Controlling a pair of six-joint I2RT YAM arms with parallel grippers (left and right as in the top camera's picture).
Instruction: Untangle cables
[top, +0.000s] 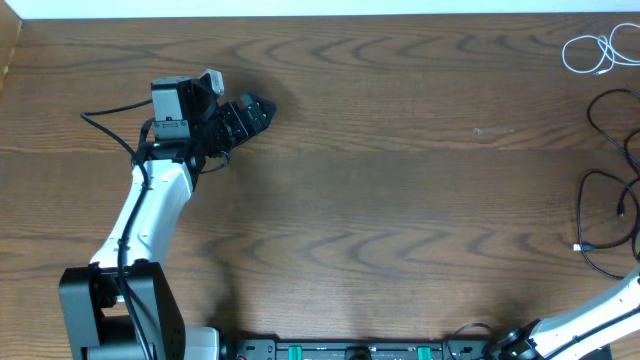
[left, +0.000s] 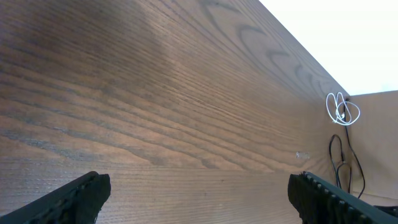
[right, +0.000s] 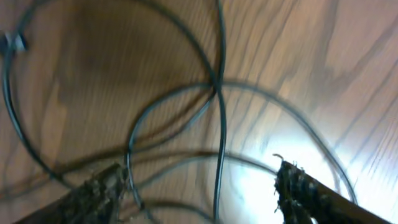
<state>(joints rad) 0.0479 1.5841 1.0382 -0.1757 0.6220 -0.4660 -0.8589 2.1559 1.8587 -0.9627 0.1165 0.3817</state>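
Beneath spread right hand (right: 199, 168), looped black cables (right: 215, 87)

A dark brown wood-grain counter (top: 380, 180) carries everything. Most of its surface is bare. In the far right corner lies a white cable (top: 590, 50), wound in a few loose loops. Nearer along the right edge, apart from it, the black cables (top: 610, 200) sprawl in wide loops that cross one another, with a small pale plug end (top: 578, 246) resting on the wood.
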